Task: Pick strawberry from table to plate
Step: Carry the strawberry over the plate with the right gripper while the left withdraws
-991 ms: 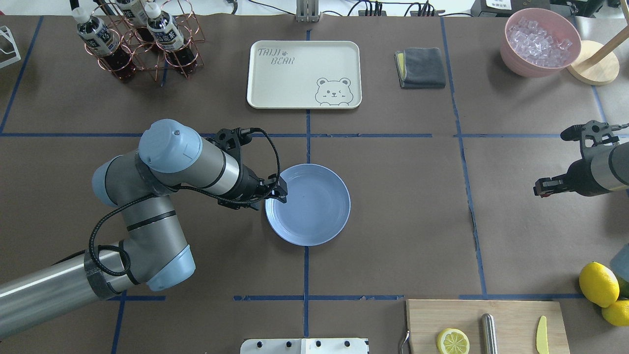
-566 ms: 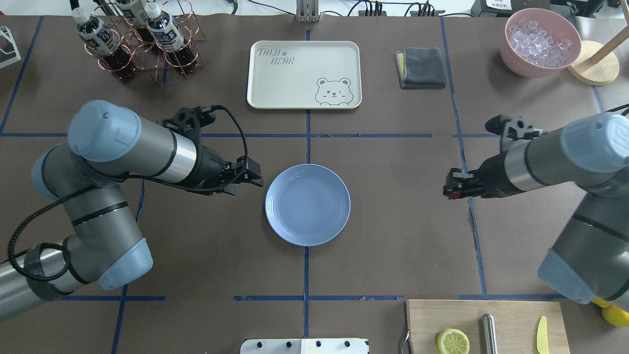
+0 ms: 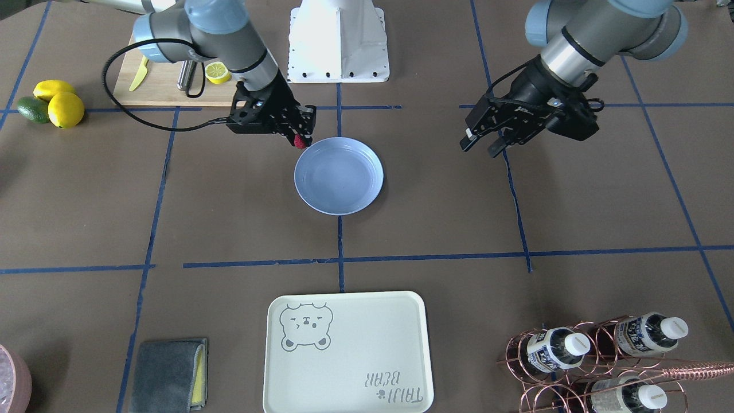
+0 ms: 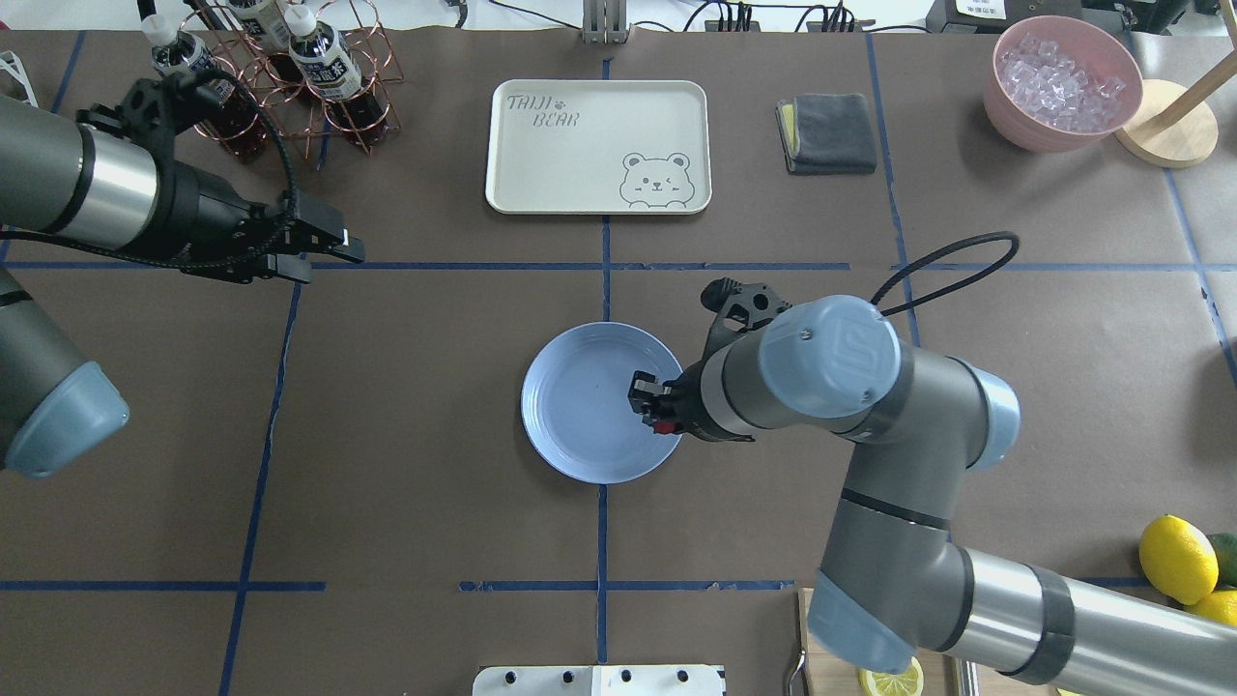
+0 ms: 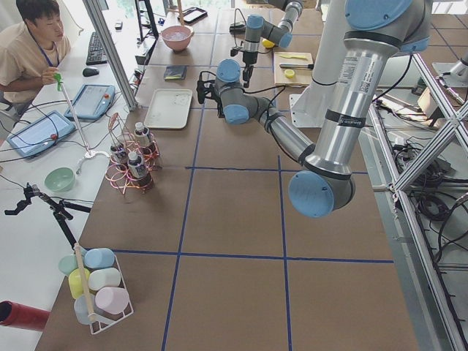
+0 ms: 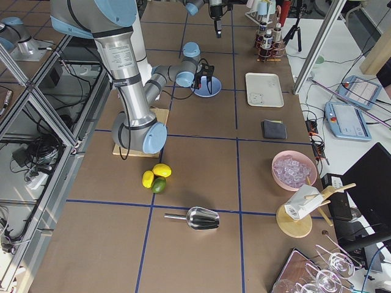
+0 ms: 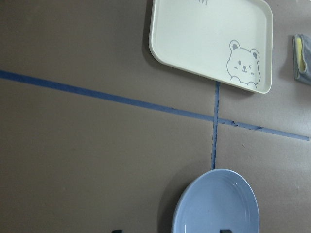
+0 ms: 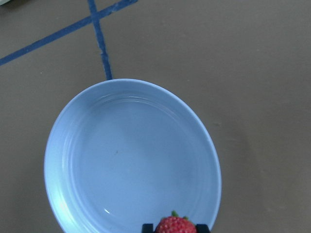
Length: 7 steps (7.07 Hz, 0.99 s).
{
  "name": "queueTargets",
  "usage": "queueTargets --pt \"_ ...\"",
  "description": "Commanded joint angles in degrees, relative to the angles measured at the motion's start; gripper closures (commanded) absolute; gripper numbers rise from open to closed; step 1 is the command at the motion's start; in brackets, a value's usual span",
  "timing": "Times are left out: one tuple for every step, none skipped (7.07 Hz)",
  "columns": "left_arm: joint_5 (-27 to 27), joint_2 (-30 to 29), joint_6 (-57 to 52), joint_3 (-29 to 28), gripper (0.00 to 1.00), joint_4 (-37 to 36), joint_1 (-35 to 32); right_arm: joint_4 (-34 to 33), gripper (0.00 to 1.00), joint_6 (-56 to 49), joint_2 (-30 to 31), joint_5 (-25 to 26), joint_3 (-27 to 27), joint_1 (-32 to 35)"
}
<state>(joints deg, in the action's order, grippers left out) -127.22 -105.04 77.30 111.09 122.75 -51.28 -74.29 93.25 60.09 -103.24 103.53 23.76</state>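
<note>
Strawberry (image 4: 663, 425) is off the table (image 4: 435, 435) and clamped btwn the fingertips of the right gripper (image 4: 653, 411). It hangs over the light blue plate (image 4: 580, 406), just inside the rim at approx 4 o'clock in the overhead view. Right wrist cam agrees: berry w/ green cap is pinched at the bottom of frame, plate interior right past it. Height above the plate is several cm, and the berry doesn't look to be touching the glaze.

So the pick is done and the carry is as good as done. What's left, by my read, is lowering a bit, letting go, then pulling the arm clear. Plate has nothing in it yet.

Left gripper (image 4: 333, 259) sits well apart at approx 10 o'clock from the plate, fingers spread, holding nothing.

Writing: cream tray (image 4: 599, 145) at 12 o'clock from the plate reads "TAIJI BEAR" w/ a paw mark and a winking bear drawing. Bottles (image 4: 319, 58) in the copper wire rack (image 4: 290, 101) at approx 11 o'clock carry white labels w/ dark print, too small to read.
</note>
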Motion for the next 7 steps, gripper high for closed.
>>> queueTargets --pt "-1.63 0.54 -0.93 0.27 0.24 -0.05 -1.80 -1.56 1.00 0.53 -5.58 4.27 -7.18 -2.32" --pt "-1.46 0.45 -0.75 0.09 0.23 -0.05 -1.37 -1.56 1.00 0.53 -6.73 4.37 -9.21 -2.32" --pt "-1.37 0.36 -0.75 0.09 0.23 -0.05 -1.37 -1.48 1.00 0.88 -7.87 4.45 -11.23 -2.32" --pt "-1.28 0.36 -0.66 0.01 0.21 -0.05 -1.19 -1.48 1.00 0.88 -8.58 5.85 -12.12 -2.32" --pt "-1.19 0.36 -0.66 0.09 0.21 -0.05 -1.19 -1.39 1.00 0.88 -9.19 6.64 -13.00 -2.32" --pt "-1.19 0.28 -0.66 0.09 0.20 -0.05 -1.19 -1.39 1.00 0.88 -9.37 6.65 -13.18 -2.32" --pt "-1.19 0.27 -0.57 0.18 0.20 -0.05 -1.19 -1.47 1.00 0.80 -9.37 6.65 -14.14 -2.32"
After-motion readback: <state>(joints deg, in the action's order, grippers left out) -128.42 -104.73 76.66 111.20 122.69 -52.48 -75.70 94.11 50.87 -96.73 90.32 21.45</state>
